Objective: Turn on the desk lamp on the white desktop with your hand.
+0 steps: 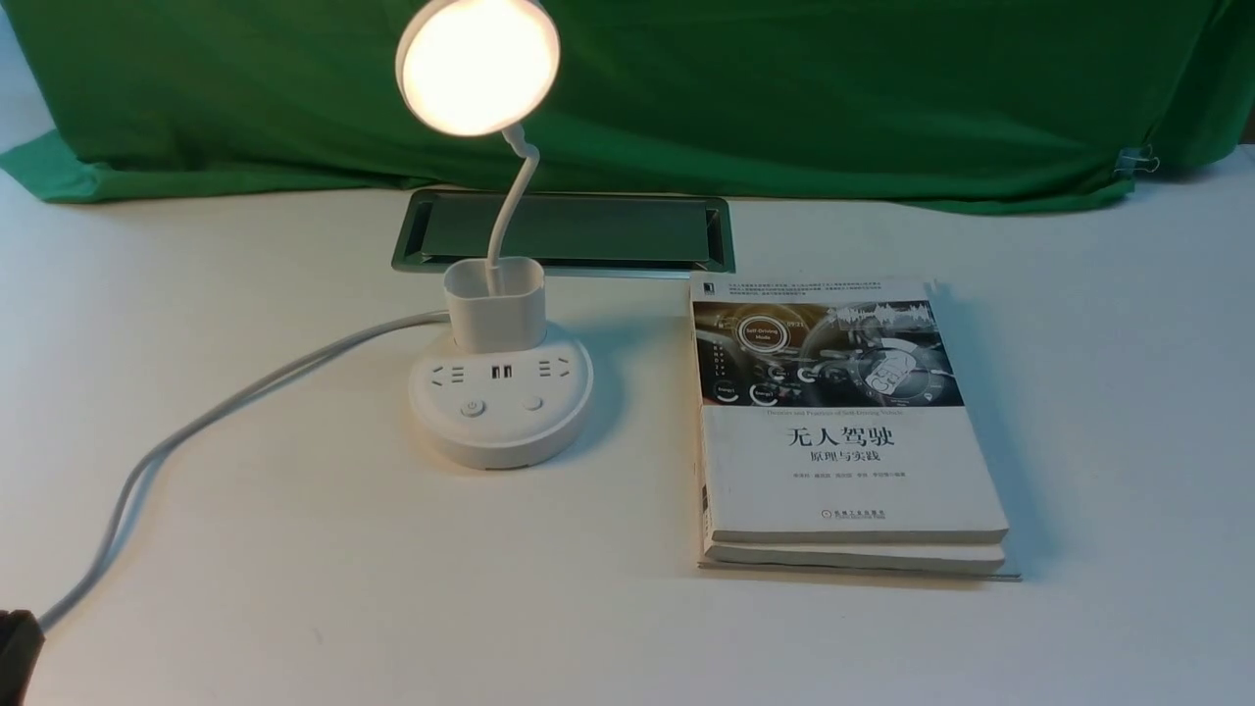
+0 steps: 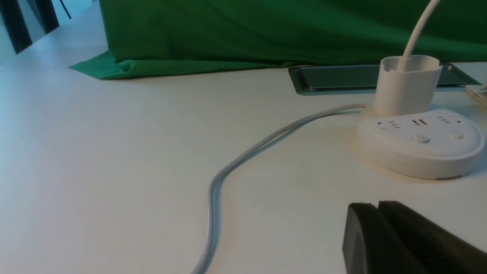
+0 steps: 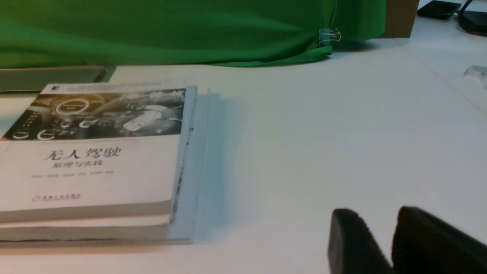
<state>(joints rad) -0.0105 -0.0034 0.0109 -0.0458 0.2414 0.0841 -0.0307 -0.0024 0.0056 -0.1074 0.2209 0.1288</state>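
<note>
The desk lamp stands on the white desktop (image 1: 294,549), left of centre. Its round disc head (image 1: 477,64) glows warm and bright. Its round base (image 1: 502,402) carries sockets and two buttons (image 1: 473,407). In the left wrist view the base (image 2: 418,146) and cup holder (image 2: 407,85) lie ahead of my left gripper (image 2: 377,207), which is shut, empty and well short of the base. A dark tip at the front view's near left corner (image 1: 15,652) is likely that gripper. My right gripper (image 3: 380,220) is slightly open and empty over bare desktop, right of the book.
A white-covered book (image 1: 833,422) on a second book lies right of the lamp; it also shows in the right wrist view (image 3: 91,160). The lamp's grey cord (image 1: 196,427) runs to the near left. A silver-framed cable slot (image 1: 564,232) and green cloth (image 1: 784,88) lie behind.
</note>
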